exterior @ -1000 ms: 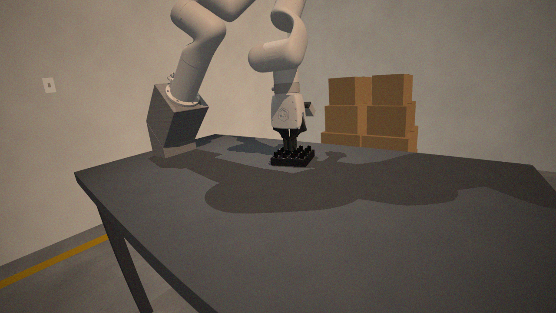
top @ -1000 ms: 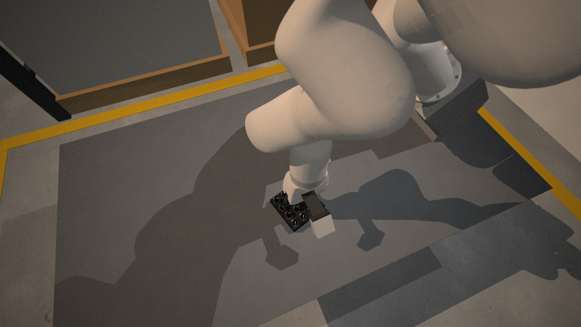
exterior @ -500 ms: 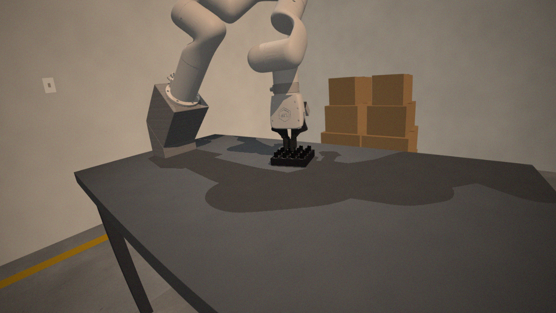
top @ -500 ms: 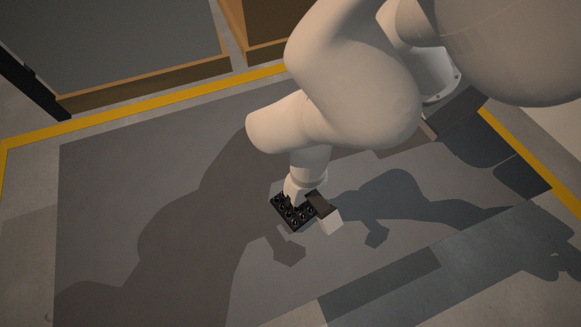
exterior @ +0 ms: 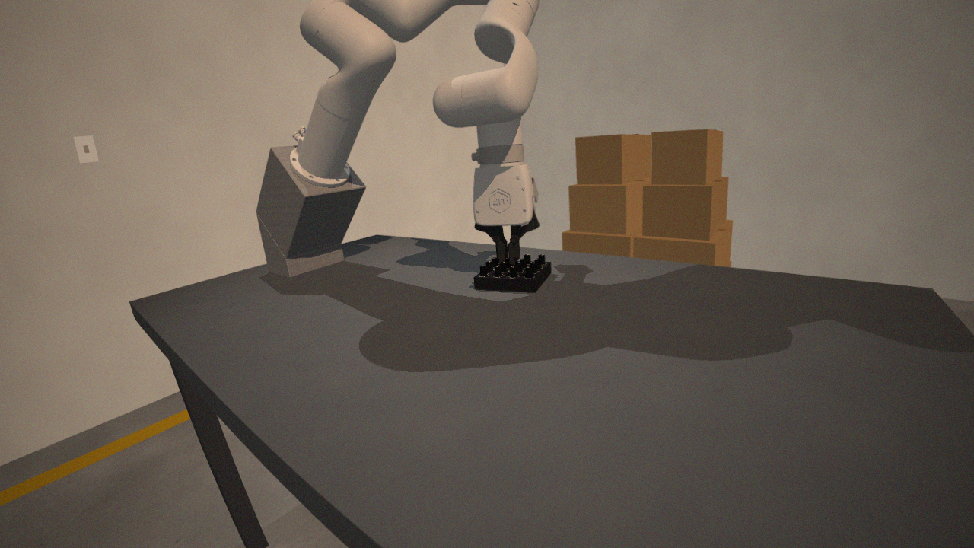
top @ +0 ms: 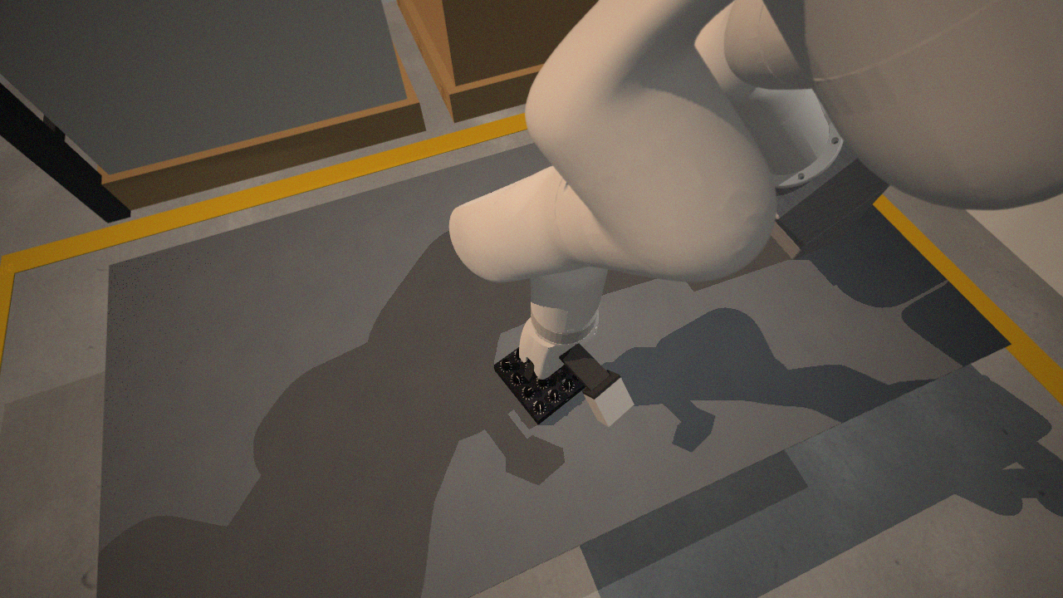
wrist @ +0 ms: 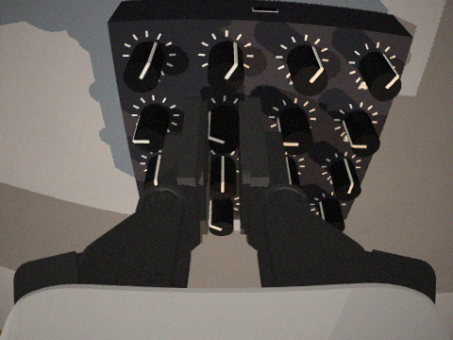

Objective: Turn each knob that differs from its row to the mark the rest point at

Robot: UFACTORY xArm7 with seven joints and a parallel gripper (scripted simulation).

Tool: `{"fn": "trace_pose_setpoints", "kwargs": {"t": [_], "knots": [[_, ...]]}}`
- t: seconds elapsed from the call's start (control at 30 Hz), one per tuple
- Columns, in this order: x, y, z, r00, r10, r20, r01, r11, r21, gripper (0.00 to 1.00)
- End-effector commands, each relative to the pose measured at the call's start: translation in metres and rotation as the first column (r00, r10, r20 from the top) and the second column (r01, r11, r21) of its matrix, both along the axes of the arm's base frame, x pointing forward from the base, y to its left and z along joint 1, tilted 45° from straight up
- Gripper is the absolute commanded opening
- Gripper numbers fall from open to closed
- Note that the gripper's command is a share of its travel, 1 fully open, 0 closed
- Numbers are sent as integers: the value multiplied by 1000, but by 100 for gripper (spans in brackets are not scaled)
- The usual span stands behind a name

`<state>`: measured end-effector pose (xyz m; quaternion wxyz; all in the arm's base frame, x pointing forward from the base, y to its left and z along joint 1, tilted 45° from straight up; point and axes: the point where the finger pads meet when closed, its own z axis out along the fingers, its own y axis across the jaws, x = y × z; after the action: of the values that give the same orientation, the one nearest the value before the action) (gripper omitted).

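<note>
Gripper (top: 541,377) (exterior: 507,261) (wrist: 224,127): clenched on knob B2 (wrist: 224,125), one finger along each side.
Knob box (top: 560,404) (exterior: 504,283) (wrist: 189,11): upright on the bench (top: 297,446) (exterior: 545,443), beneath the gripper; its socket (wrist: 265,9) faces the top of the wrist view.
Row B: knobs B1 (wrist: 152,124), B3 (wrist: 296,127) and B4 (wrist: 362,129) point left; B2 points nearly so, perhaps slightly rearward. Its turn looks close to finished.
Other rows: C and D are partly hidden, so what remains there cannot be told. Row A points rear-right; agreement is unclear.
Left: release B2, correct any other odd knobs, withdraw.
Arm (top: 653,170) (exterior: 483,95): arched overhead, wrist roughly vertical, fingers down.

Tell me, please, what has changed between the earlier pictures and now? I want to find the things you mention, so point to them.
Seen from above, the tool (top: 542,374) (exterior: 507,259) (wrist: 224,127) has twisted counterclockwise, and the arm's bend (top: 653,185) has shifted right in the top view. I cannot tell whether anything was gripped or released. The knob box (top: 537,418) (exterior: 505,282) (wrist: 189,11) stayed put.
</note>
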<state>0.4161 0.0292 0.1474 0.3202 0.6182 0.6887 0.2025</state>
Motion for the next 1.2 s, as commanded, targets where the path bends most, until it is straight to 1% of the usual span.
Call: {"fn": "trace_pose_setpoints", "kwargs": {"t": [0.0,0.5,0.53,1.17], "knots": [[0,0,1,1000,6,1,-6,1000,-4,8],[0,0,1,1000,6,1,-6,1000,-4,8],[0,0,1,1000,6,1,-6,1000,-4,19],[0,0,1,1000,6,1,-6,1000,-4,19]]}}
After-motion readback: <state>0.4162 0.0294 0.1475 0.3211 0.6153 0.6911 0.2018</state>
